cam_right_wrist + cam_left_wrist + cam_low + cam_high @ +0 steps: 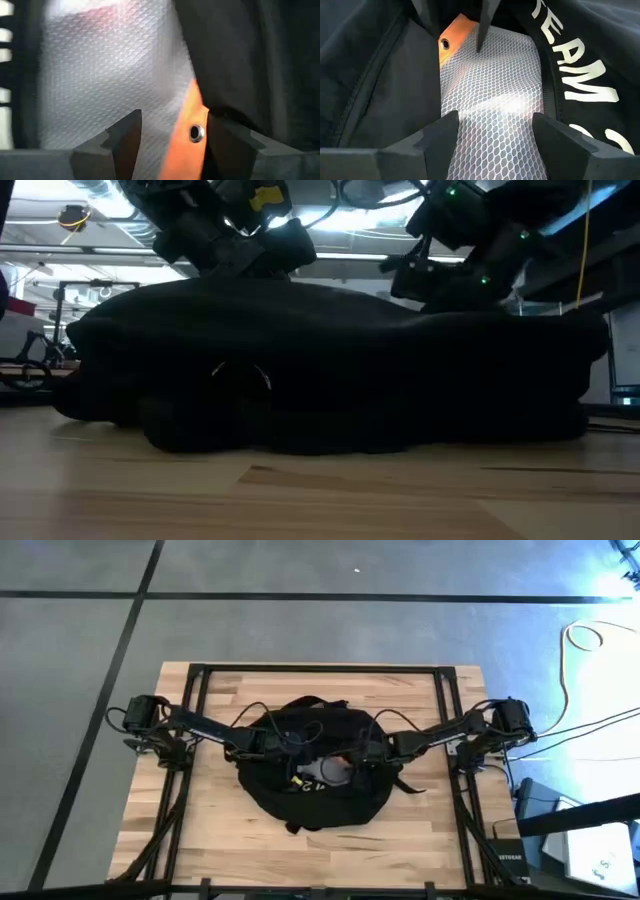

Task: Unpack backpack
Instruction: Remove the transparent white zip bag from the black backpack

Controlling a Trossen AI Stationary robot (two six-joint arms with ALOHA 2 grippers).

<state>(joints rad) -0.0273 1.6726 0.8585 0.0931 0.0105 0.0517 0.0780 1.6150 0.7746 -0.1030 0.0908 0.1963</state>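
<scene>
Your backpack (318, 775) is sitting flat near the middle of the table (200, 840), a bit toward the 12 o'clock edge in the high view, with the white lettering (577, 82) on the fabric next to its opening. Inside that opening there's a white mesh pouch (492, 95) with an orange tab (454, 35) and a little metal eyelet on it. Your left gripper (495, 127) comes in from 9 o'clock and is poked into the opening, fingers (437, 135) spread apart right over the mesh, not gripping anything. Your right gripper (170, 135) comes in from 3 o'clock and is in there too, fingers apart with the orange tab (187, 135) sitting between them, though you can't really tell if they're touching it. From the low view the bag is just a big dark mound with both arms dropping onto the top of it. Off the table at 3 o'clock there's a white cable (580, 650) looped on the floor.
</scene>
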